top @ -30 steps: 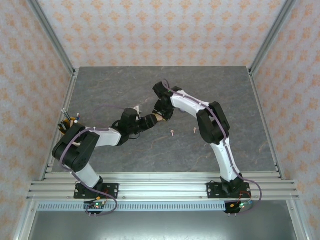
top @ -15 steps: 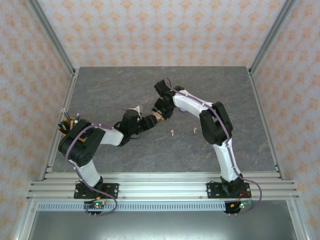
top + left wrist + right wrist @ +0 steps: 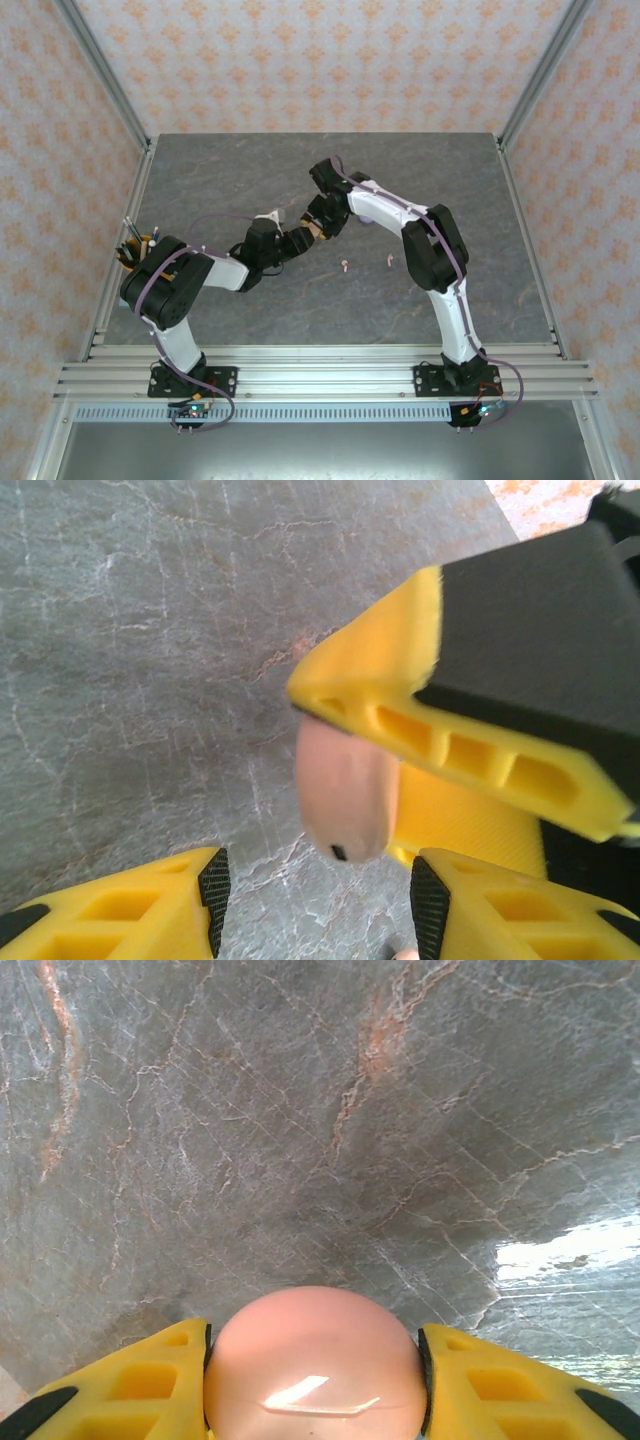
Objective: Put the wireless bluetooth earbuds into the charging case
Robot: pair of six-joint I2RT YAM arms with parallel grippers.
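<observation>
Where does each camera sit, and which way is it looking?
Top camera: high up behind the robot, looking down at the grey table; left arm and right arm show, left end effector facing right end effector.
Left wrist camera: on the left wrist, looking forward past its own yellow fingers at the pink case, seen edge-on.
Right wrist camera: on the right wrist, looking down at the table; its own yellow fingers grip the pink case.
Shared: both wrist cameras see the pink case.
</observation>
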